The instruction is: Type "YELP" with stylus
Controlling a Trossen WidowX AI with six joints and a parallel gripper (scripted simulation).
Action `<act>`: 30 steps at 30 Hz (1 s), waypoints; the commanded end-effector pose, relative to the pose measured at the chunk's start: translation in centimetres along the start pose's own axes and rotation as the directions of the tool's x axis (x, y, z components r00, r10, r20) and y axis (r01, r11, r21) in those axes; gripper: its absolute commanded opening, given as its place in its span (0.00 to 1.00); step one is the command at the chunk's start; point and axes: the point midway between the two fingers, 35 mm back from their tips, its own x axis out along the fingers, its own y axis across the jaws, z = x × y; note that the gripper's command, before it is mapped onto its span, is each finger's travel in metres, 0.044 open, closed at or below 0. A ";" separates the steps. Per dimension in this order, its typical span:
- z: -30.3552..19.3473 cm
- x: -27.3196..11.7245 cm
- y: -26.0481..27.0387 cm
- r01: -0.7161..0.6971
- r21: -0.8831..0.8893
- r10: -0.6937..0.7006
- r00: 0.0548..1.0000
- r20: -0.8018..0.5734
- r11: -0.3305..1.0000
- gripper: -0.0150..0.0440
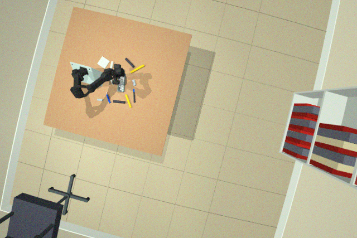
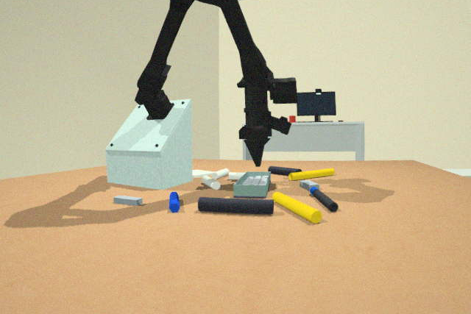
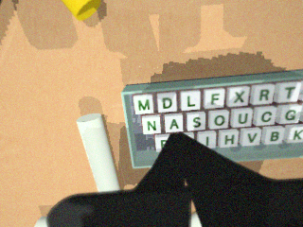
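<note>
A green-grey keyboard (image 1: 121,84) (image 2: 249,190) (image 3: 219,119) with white keys lies on the desk. The L key (image 3: 190,100) is in its top row. The first keys of the third row are partly hidden by my fingers. My gripper (image 2: 258,165) (image 3: 176,139) is shut and empty, pointing down above the keyboard. A thin black rod with a blue end (image 1: 134,96) (image 2: 323,199) and a blue rod (image 1: 108,98) (image 2: 174,202) lie on the desk. I cannot tell which is the stylus.
A black rod (image 1: 119,101) (image 2: 235,205) and a yellow rod (image 1: 128,101) (image 2: 296,207) lie near the keyboard. A white rod (image 2: 210,182) (image 3: 99,153) lies beside it. A small grey block (image 1: 134,82) (image 2: 309,184) is on its other side. The arm stands on a pale box (image 2: 148,170).
</note>
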 end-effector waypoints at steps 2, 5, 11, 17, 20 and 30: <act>-0.2 0.4 0.2 0.020 -0.013 -0.020 1.000 -0.015 1.000 0.25; -0.2 0.4 0.2 0.020 -0.013 -0.020 1.000 -0.015 1.000 0.25; 0.0 0.3 -3.7 0.019 -0.014 -0.019 1.000 -0.014 1.000 0.25; -0.1 0.3 -6.0 0.023 -0.014 -0.023 1.000 -0.015 1.000 0.25; -0.1 0.3 -6.0 0.023 -0.014 -0.023 1.000 -0.015 1.000 0.25; -0.1 0.3 -6.3 0.023 -0.014 -0.023 1.000 -0.015 1.000 0.25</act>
